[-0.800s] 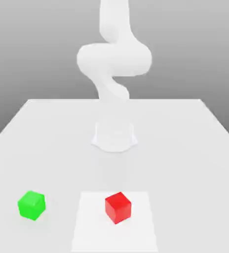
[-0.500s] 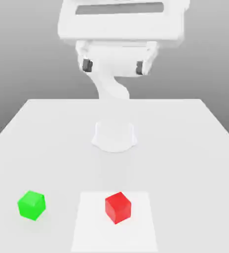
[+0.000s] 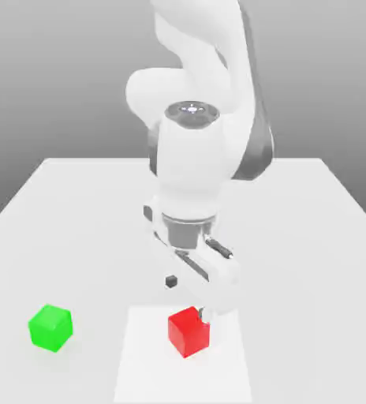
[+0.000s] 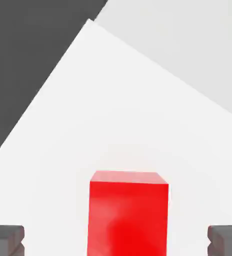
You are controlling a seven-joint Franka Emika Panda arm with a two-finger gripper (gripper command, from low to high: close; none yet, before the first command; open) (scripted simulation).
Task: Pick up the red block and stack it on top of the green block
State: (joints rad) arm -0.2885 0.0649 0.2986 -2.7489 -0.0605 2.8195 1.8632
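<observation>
The gripper [image 3: 188, 298] hangs low over the white patch [image 3: 143, 367], its 2 fingers [image 4: 5, 240] spread wide apart and holding nothing. In the hand view, the red block [image 4: 128, 215] lies between the 2 fingers, with a gap on each side, touching neither. In the exterior view, 1 fingertip is near the red block's upper corner at the exterior view's right, and the other is above and behind the block, toward the exterior view's left.

The red block rests on the white patch, which lies on the pale table [image 3: 296, 276]. The green block [image 3: 50, 327] sits on the table off the patch, well apart from the red block, toward the exterior view's left. The arm [image 3: 190, 158] reaches down from above, its wrist over the hand. The 2 blocks are unstacked.
</observation>
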